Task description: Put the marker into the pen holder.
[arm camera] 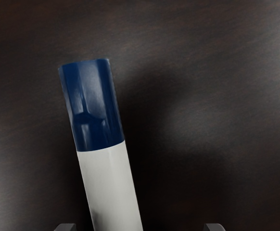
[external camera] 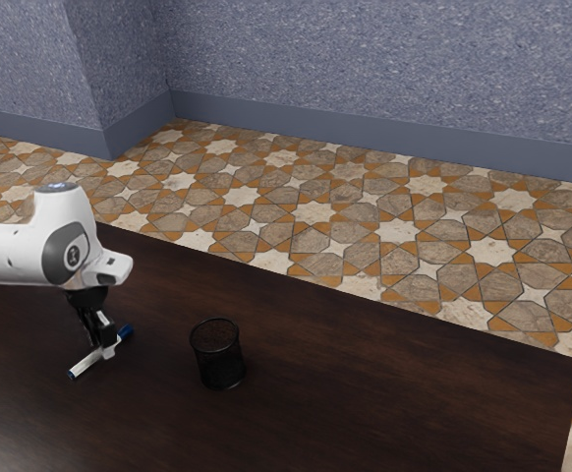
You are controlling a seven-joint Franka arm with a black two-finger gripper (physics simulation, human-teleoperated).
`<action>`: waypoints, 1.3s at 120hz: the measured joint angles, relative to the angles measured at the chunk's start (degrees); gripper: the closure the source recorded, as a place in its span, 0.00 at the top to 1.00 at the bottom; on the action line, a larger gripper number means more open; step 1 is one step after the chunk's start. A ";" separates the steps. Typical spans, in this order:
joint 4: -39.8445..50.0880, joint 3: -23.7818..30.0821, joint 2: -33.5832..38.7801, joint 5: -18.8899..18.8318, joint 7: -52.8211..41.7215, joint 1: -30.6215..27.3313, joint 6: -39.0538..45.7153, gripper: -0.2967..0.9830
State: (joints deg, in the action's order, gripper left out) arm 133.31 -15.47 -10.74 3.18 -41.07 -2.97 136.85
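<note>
In the exterior view my gripper (external camera: 104, 348) points down over the middle of the marker (external camera: 85, 367), left of the pen holder. The marker is white with a blue cap and lies roughly level, at or very near the tabletop. In the wrist view the marker (arm camera: 109, 185) runs between the tips of my gripper (arm camera: 139, 227), which stand wide apart with a gap on both sides of it. The pen holder (external camera: 219, 358) is a black mesh cup, upright, a short way to the exterior view's right of the marker.
The dark wooden table (external camera: 384, 383) extends past the pen holder to the exterior view's right, where its corner shows. Beyond its far edge are a patterned tile floor (external camera: 315, 213) and a blue-grey wall (external camera: 365, 69).
</note>
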 joint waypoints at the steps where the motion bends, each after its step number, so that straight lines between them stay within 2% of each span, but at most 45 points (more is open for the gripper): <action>1: -0.12 0.05 -0.08 0.04 0.00 0.01 0.00 0.47; 59: -3.05 1.39 -2.59 1.76 0.24 0.02 -0.30 0.45; 83: -3.04 1.41 -2.66 2.11 0.57 -0.01 -0.45 0.28; 102: -3.04 1.39 -2.66 1.87 1.18 0.03 -0.45 0.20; 142: -2.94 1.50 -2.46 1.03 3.25 0.06 -0.26 0.15; 156: -3.27 2.63 2.69 0.96 3.84 0.08 -1.30 0.15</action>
State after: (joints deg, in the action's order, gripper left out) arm 130.05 -12.84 -8.04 4.14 -37.23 -2.88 135.55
